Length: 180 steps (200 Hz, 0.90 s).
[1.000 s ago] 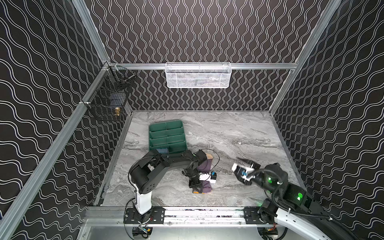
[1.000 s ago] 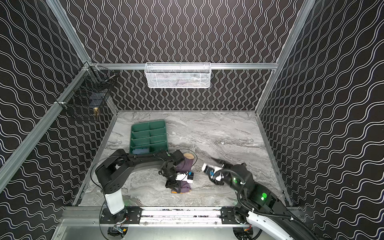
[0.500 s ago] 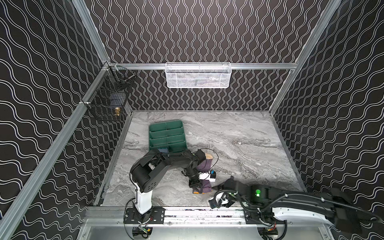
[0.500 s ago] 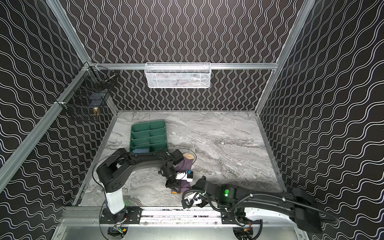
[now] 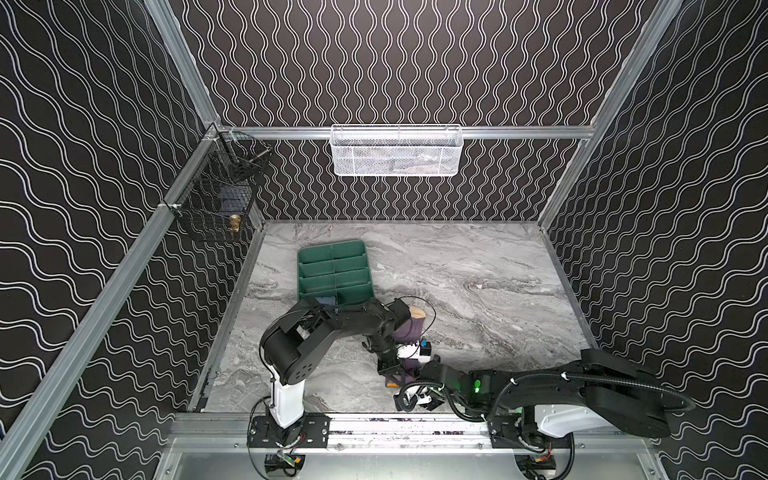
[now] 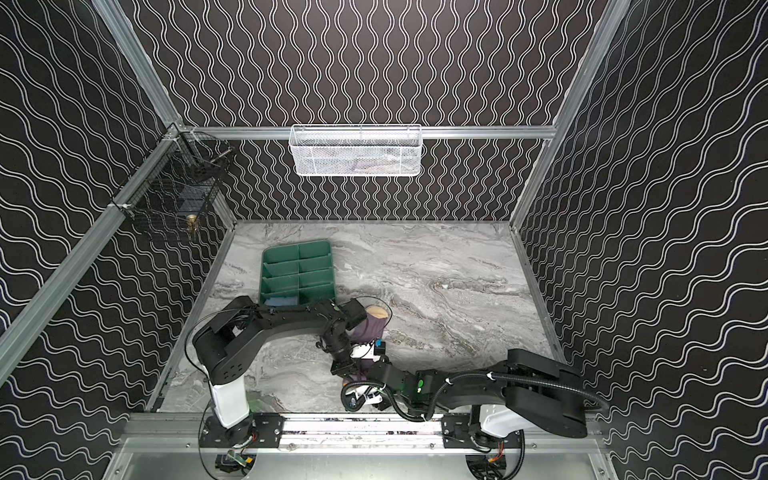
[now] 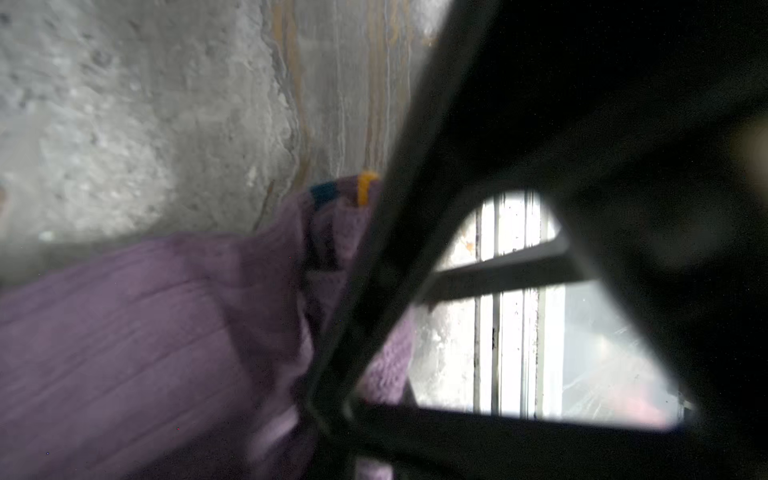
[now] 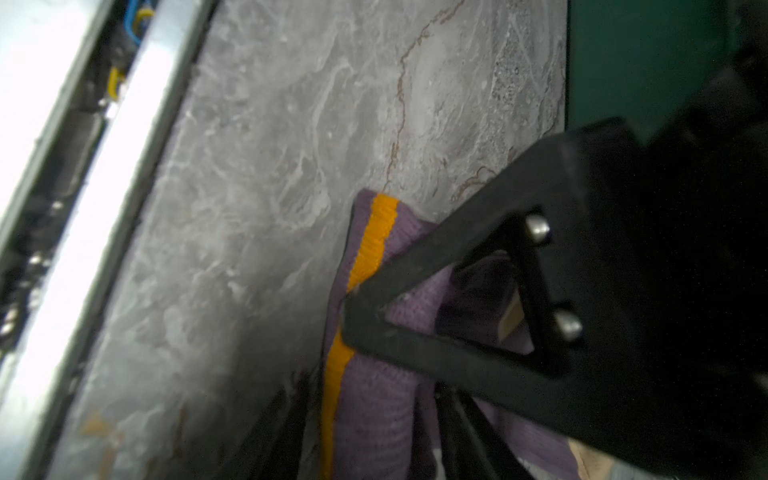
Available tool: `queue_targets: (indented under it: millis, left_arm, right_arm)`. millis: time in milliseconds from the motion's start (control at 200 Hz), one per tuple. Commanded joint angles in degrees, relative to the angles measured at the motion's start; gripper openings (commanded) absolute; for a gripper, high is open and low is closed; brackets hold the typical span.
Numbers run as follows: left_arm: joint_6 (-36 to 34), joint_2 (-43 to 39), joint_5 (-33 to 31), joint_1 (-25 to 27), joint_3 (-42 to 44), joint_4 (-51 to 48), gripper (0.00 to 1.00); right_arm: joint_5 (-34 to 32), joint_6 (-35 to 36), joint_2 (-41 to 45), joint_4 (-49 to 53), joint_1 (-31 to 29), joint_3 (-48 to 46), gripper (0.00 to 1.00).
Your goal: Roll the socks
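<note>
1. Nearest me, by the front rail [image 5: 374,424]: the right tool [image 5: 409,384] lies low over the surface [image 5: 478,299], reaching across to the cuff end of the purple sock [image 5: 409,332]. The right wrist view shows one finger [image 8: 436,249] laid across the sock's orange stripe [image 8: 376,237]. The tool is about half open, but I can't tell whether it is closing.
2. Just behind it, the left tool [image 5: 392,372] points down onto the same sock, clenched. The left wrist view shows purple fabric bunched against its finger [image 7: 382,270], so it looks pinched there.
3. The purple sock lies on the surface near the front middle. It runs from the cuff at the two tools away to its tan toe [image 5: 417,312] at the far end.
4. Behind the left arm, the green tray [image 5: 332,249] sits flat on the surface. A blue item [image 5: 323,299] is in its near left compartment, and I can't make out what it is.
5. Farthest: the black wire basket [image 5: 216,199] is on the left wall and the white mesh basket [image 5: 397,151] hangs on the back rail.
</note>
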<state>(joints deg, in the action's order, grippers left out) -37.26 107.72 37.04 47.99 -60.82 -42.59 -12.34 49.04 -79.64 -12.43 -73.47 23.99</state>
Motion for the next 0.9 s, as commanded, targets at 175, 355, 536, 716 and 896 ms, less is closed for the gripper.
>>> queue_targets:
  millis: [175,355,536,716,896]
  left_arm:
    - [0.1,-0.2,-5.3,0.0,-0.4,0.5,0.00]
    - [1.5,-5.2,-7.6,0.0,0.0,2.6,0.31]
    - [4.9,-16.7,-14.1,0.0,1.8,5.2,0.39]
    - [11.8,-33.5,-36.6,-0.1,6.2,12.4,0.39]
    - [10.3,-56.7,-55.0,-0.1,10.7,19.0,0.47]
  right_arm:
    - [2.0,-3.0,-5.3,9.6,0.3,1.8,0.08]
    - [4.3,-6.1,-4.3,16.0,0.3,2.8,0.00]
    - [6.8,-10.4,-2.1,22.1,2.2,4.3,0.00]
    - [14.7,-12.9,-1.3,29.8,6.4,8.8,0.00]
    - [23.6,-16.4,-6.4,41.1,11.5,19.1,0.00]
